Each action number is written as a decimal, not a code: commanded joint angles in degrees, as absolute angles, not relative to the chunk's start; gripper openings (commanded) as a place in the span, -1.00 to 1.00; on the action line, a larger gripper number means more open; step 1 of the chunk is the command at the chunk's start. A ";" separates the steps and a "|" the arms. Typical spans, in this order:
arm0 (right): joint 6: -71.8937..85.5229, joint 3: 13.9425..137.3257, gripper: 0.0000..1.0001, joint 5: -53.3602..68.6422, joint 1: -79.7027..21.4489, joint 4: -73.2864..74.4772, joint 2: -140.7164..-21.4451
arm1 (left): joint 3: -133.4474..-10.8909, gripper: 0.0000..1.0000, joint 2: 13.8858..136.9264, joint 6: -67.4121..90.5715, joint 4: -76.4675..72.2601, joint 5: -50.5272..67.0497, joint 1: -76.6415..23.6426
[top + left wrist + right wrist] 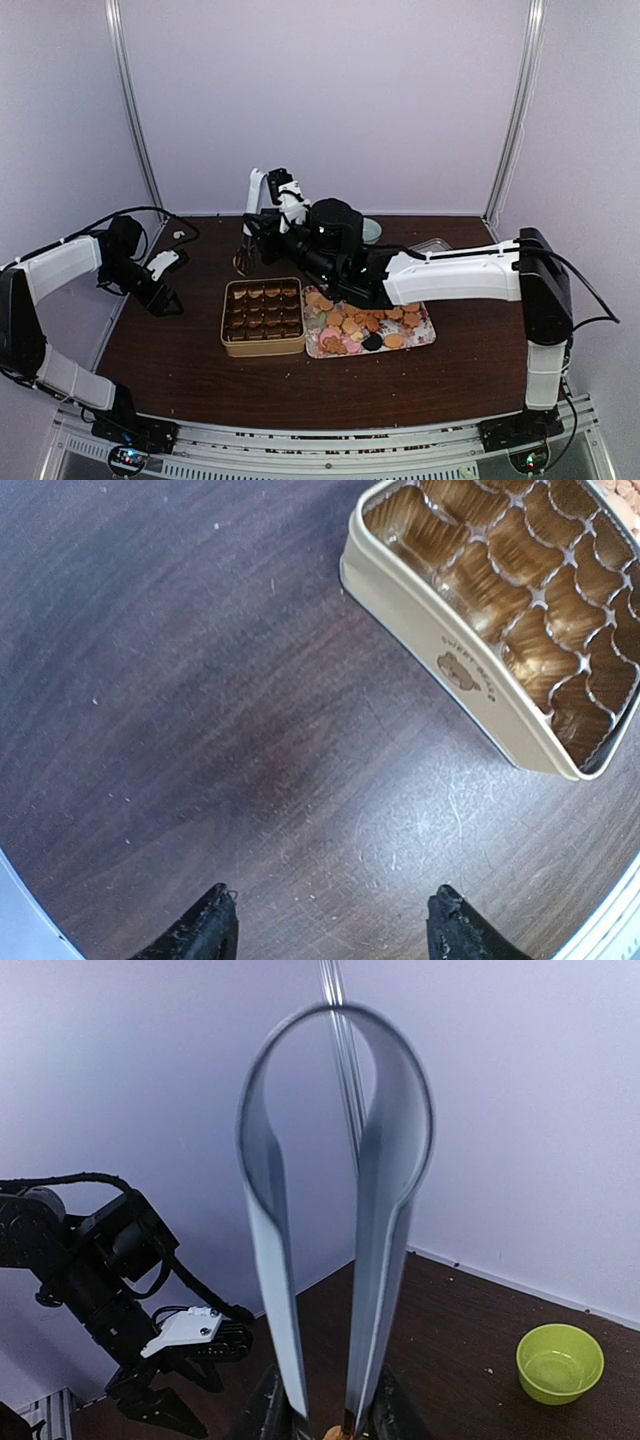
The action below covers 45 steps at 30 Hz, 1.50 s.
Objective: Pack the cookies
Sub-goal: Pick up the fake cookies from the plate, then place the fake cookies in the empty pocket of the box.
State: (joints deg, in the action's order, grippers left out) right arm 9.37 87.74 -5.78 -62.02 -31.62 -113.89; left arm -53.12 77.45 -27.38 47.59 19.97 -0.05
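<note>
The right gripper (325,1412) sits nearest its wrist camera, clamped on a pair of metal tongs (385,1190). One finger bears on the outside of each blade, so closing the jaws would pinch the tongs. The sprung loop of the tongs projects away from the fingers. A small tan-orange patch shows between the blades at the frame's bottom edge; whether this is a gripped cookie cannot be determined.

In the top view, the right arm reaches across past the tray (428,338), where the cookies (370,325) lie in a loose pile. The tan tin (425,625) stands just beside the tray on its left. This keeps the transfer path short.

The left gripper (330,928) hangs above bare table (200,730) beside the tin, jaws apart and holding nothing. It is probably parked clear of the working arm. The paper cups (500,570) visible from the left wrist are empty, so packing appears to be at an early stage.

A green bowl (560,1360) stands well apart, at the back.
</note>
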 commanded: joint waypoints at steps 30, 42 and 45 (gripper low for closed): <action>10.99 102.04 -1.00 -3.89 -60.99 -28.95 -130.55 | -51.11 0.36 73.48 -27.29 47.63 22.32 0.91; 11.00 100.49 -1.00 -5.14 -60.16 -29.56 -130.39 | -51.15 0.35 73.62 -27.38 47.55 23.00 0.96; 10.90 100.92 -1.00 -5.13 -60.01 -29.64 -130.39 | -51.24 0.35 73.74 -27.36 47.58 23.10 0.89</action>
State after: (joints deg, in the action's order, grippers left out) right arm 10.94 100.18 -3.70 -60.73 -28.64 -130.74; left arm -51.00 74.43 -27.35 47.90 21.74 0.43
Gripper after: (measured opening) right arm 0.230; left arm 0.677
